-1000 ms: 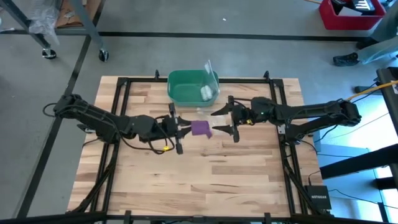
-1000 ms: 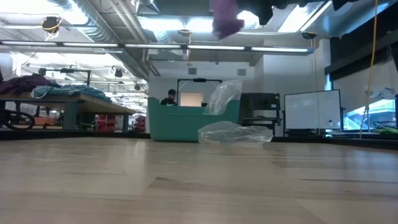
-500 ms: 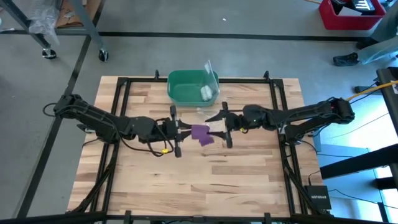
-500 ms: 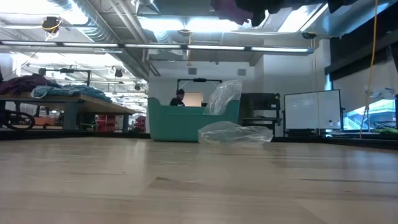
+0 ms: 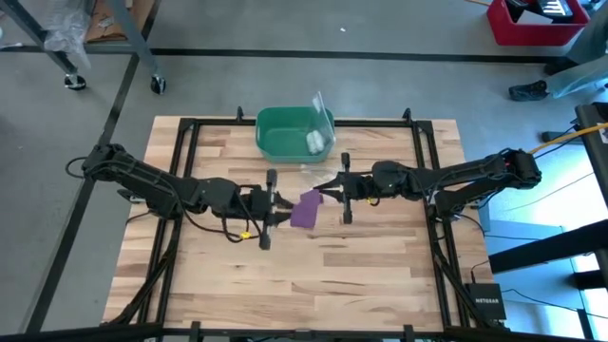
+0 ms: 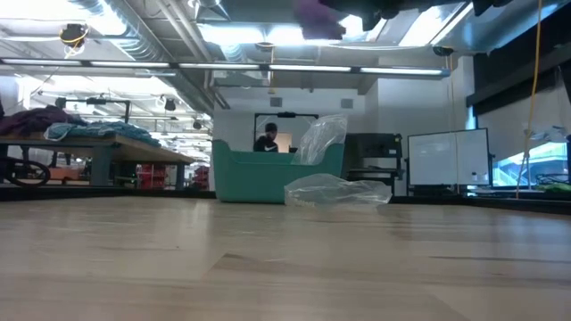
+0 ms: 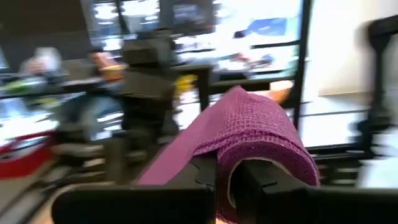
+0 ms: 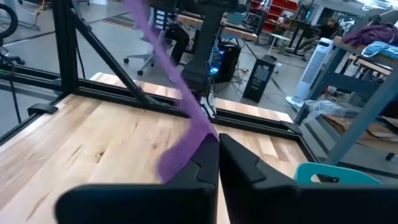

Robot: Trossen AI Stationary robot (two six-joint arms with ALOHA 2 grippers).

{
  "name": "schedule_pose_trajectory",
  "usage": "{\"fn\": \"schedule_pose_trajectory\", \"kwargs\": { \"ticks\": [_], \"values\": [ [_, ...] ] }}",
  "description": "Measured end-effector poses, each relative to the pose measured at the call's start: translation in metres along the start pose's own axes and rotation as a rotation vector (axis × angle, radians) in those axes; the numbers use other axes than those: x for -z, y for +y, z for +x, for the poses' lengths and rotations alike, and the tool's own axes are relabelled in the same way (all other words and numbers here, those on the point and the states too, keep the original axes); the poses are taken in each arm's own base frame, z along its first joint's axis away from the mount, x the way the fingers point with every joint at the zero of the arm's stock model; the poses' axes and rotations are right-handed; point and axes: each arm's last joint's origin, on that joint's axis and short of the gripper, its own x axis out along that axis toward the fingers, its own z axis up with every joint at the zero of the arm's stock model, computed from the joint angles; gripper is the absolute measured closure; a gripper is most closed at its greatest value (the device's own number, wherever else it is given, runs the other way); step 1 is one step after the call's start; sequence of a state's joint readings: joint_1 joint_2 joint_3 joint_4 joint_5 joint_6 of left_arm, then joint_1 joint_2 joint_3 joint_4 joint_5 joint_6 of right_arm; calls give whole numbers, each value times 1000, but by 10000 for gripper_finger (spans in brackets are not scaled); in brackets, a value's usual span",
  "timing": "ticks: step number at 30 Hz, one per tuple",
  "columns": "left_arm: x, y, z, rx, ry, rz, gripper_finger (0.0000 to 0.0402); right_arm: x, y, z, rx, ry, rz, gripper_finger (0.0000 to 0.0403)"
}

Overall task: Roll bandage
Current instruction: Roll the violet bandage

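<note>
The purple bandage (image 5: 304, 208) hangs in the air over the middle of the table, between my two grippers. My left gripper (image 5: 282, 203) comes at it from the table's left and is shut on it. My right gripper (image 5: 325, 190) comes from the table's right and is shut on the bandage's other side. In the left wrist view the bandage (image 7: 249, 130) drapes over the fingers. In the right wrist view it is a narrow strip (image 8: 163, 62) running away toward the left arm. In the low view it shows only at the top edge (image 6: 317, 18). My left gripper pinches the bandage between its two shut fingers, level, from the table's left. A fold of the cloth (image 7: 273, 146) curls over one fingertip. The bandage is clear of the table. My right gripper pinches the strip (image 8: 202, 129) between its two fingertips, level, from the table's right. A short loose end (image 8: 174, 158) hangs below the fingers. The rest of the strip runs slanting toward the left gripper, clear of the table.
A green bin (image 5: 285, 133) stands at the table's far edge with a small white roll (image 5: 314, 142) inside it. Crumpled clear plastic (image 6: 337, 190) lies in front of it. A black frame (image 5: 423, 171) runs around the wooden table top.
My right gripper has gone toward the table's left, up to the bandage, and has shut on it. My left gripper has moved a little toward the table's near edge and has turned at the wrist, so the bandage now lies slanted instead of level.
</note>
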State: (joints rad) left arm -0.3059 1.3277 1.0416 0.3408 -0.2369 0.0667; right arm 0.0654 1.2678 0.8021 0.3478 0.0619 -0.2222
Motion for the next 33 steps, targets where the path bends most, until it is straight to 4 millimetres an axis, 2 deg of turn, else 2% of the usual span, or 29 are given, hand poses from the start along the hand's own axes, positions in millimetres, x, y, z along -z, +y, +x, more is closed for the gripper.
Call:
{"fn": "schedule_pose_trajectory", "kwargs": {
  "ticks": [6,11,16,20,26,33],
  "values": [
    [-12,-5,-1,106,-131,-31,386,3,1,3,-6,13,-17,396],
    [-24,-2,-4,-23,-245,14,386,6,2,6,-11,20,-15,397],
    [-19,5,-4,-212,-152,110,386,4,3,7,-39,-7,36,399],
    [-12,7,-3,-285,-64,152,386,2,3,7,-51,-30,110,384],
    [-11,7,-3,-295,-54,154,386,1,2,7,-51,-31,219,340],
    [-10,7,-4,-295,-47,155,386,2,2,7,-52,-25,216,236]
  ]
}}
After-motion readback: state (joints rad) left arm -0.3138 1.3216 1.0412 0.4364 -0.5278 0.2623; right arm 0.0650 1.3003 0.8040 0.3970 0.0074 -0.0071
